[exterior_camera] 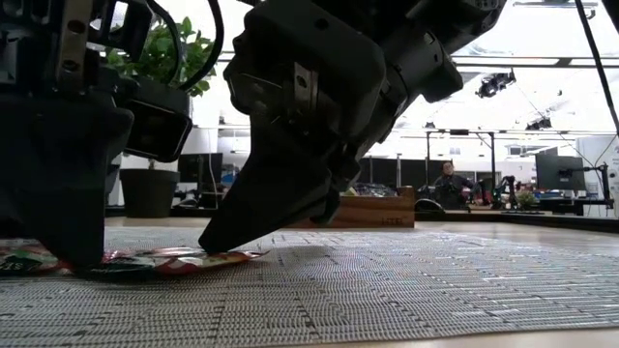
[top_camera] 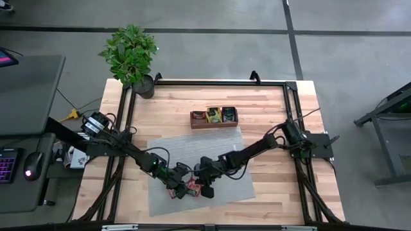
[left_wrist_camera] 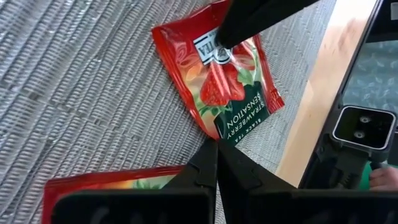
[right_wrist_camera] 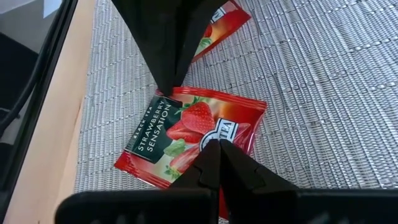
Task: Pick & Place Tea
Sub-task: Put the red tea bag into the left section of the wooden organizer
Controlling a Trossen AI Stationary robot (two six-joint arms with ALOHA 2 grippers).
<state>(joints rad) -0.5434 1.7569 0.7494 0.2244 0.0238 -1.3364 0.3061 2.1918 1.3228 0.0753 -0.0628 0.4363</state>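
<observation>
Both grippers meet over one of two red strawberry tea sachets (right_wrist_camera: 189,140). The right gripper (right_wrist_camera: 219,144) and the left gripper (left_wrist_camera: 217,144) press closed fingers on opposite edges.

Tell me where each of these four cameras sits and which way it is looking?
High view: above the table, looking straight down; both arms reach onto the grey mat.
Low view: at table-top height, looking level across the mat into the room; dark arm parts fill it.
Left wrist view: on the left arm, looking past the left gripper at one strawberry tea sachet.
Right wrist view: on the right arm, looking past the right gripper at that sachet.
Both wrist views share this one sachet, each also showing the other arm's fingers.
</observation>
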